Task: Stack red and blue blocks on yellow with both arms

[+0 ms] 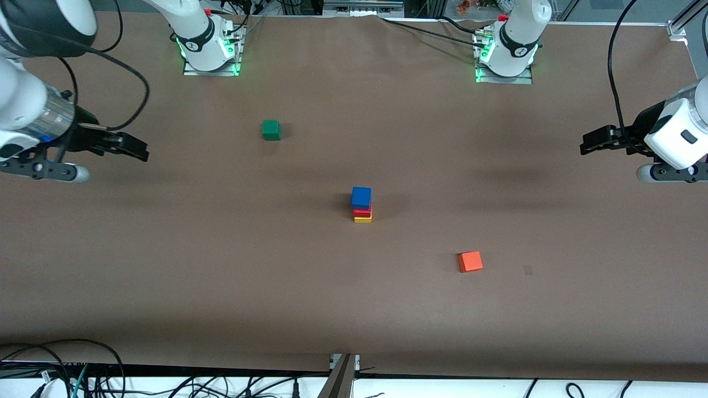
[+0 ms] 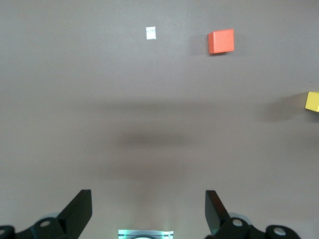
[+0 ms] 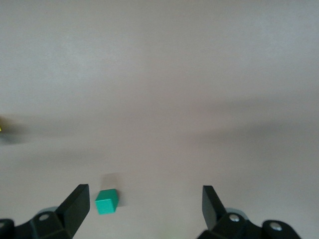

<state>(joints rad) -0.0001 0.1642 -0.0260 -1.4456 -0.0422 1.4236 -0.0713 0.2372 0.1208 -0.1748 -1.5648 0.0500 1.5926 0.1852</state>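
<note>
Mid-table, a three-cube tower stands: blue block [image 1: 361, 197] on red block [image 1: 363, 211] on yellow cube [image 1: 363, 219], free of both arms. Left gripper [image 2: 148, 211] hangs over bare brown table [image 1: 354, 298] at the left arm's end, fingers apart, holding nothing; right gripper [image 3: 145, 209] hangs over the right arm's end, fingers likewise spread & empty. Green cube [image 1: 271, 130] sits farther from the front camera than the tower, twd the right arm's end; orange cube [image 1: 470, 261] lies nearer, twd the left arm's end.
</note>
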